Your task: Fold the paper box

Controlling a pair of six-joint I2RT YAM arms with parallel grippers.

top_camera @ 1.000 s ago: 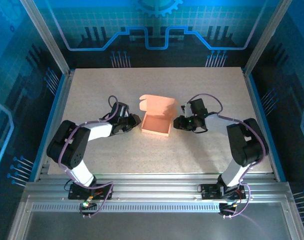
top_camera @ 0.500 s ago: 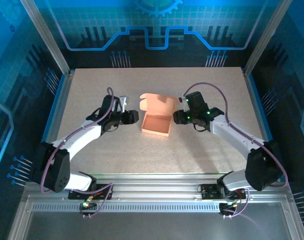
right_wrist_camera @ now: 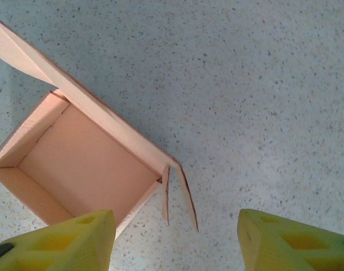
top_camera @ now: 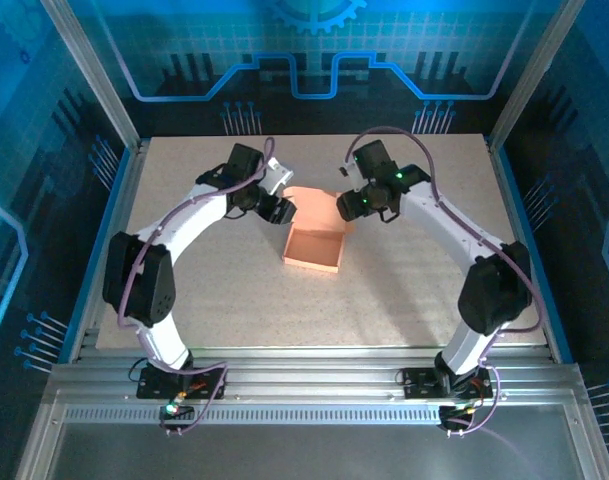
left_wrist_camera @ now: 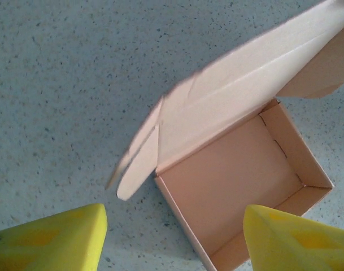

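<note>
The paper box (top_camera: 313,248) sits mid-table as an open salmon-pink tray, its lid (top_camera: 318,204) standing up along the far side. My left gripper (top_camera: 280,209) hovers open at the lid's left end. In the left wrist view the box interior (left_wrist_camera: 234,180) and a rounded side flap (left_wrist_camera: 136,169) lie beyond the open left gripper (left_wrist_camera: 174,248). My right gripper (top_camera: 348,207) hovers open at the lid's right end. In the right wrist view the box interior (right_wrist_camera: 87,164) and thin flaps (right_wrist_camera: 177,195) lie ahead of the open right gripper (right_wrist_camera: 174,243). Neither gripper holds anything.
The speckled table (top_camera: 234,310) spreads around the box. Aluminium frame posts (top_camera: 94,75) and blue side walls (top_camera: 544,230) border it.
Both arms swung from the box's left and right sides toward the back, to the lid's two ends. Both sets of jaws opened wider.
</note>
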